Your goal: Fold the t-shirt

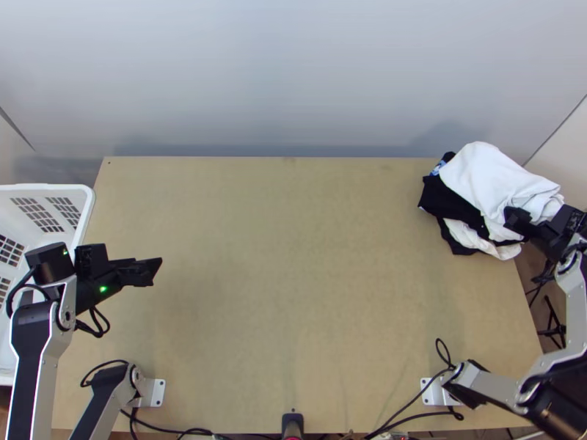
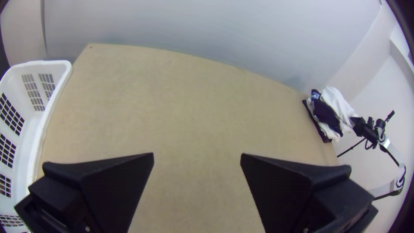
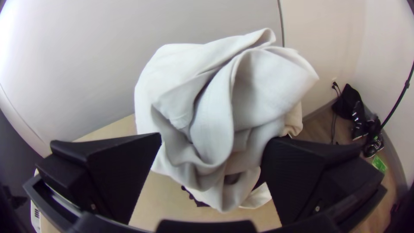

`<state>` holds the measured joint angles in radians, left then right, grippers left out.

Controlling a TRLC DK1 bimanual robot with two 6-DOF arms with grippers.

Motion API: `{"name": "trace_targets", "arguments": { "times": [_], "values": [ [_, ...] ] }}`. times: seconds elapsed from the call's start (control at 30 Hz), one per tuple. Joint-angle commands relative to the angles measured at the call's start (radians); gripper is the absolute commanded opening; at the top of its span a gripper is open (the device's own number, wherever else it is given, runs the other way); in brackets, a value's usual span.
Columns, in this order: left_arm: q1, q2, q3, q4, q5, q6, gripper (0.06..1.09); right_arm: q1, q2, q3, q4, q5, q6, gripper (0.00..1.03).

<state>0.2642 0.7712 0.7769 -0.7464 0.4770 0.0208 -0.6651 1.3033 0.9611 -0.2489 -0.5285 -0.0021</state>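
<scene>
As white shirt (image 1: 484, 176) tops pile (image 1: 446, 201), right gripper (image 3: 212, 140) open, left gripper (image 2: 197, 155) open. Shirt set down: should back right gripper away.

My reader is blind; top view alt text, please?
Heaped white and black cloth on the far right corner of a light wooden table, under the black right gripper; at left, the black left gripper near a white plastic basket.

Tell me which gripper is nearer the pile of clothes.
Right: the right gripper is at the pile of clothes; the left gripper is across the table, near the basket.
</scene>
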Motion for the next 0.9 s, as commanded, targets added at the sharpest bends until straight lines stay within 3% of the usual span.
{"name": "trace_targets", "arguments": {
  "times": [0.0, 0.33, 0.53, 0.6, 0.7, 0.77, 0.87],
  "values": [
    [0.012, -0.016, 0.016, -0.004, -0.002, -0.001, 1.04, 0.001, -0.133, -0.027, -0.139, -0.038, -0.056, 0.99],
    [0.032, -0.107, 0.064, -0.048, -0.003, -0.001, 1.03, -0.018, -0.452, -0.145, -0.507, -0.041, -0.312, 0.98],
    [0.055, -0.181, 0.084, -0.091, -0.011, 0.019, 1.04, -0.016, -0.567, -0.117, -0.650, -0.082, -0.369, 0.98],
    [0.090, -0.213, 0.102, -0.054, -0.014, -0.001, 1.04, 0.022, -0.622, -0.119, -0.639, -0.099, -0.331, 0.98],
    [0.147, -0.308, 0.104, 0.065, -0.018, -0.107, 1.04, 0.160, -0.687, -0.140, -0.498, -0.096, -0.147, 0.98],
    [0.150, -0.377, 0.056, 0.182, -0.074, -0.160, 1.04, 0.279, -0.719, -0.156, -0.378, -0.038, -0.041, 0.98],
    [0.153, -0.420, -0.034, 0.323, -0.184, -0.209, 1.04, 0.452, -0.733, -0.186, -0.219, 0.087, 0.042, 0.98]
  ]
}}
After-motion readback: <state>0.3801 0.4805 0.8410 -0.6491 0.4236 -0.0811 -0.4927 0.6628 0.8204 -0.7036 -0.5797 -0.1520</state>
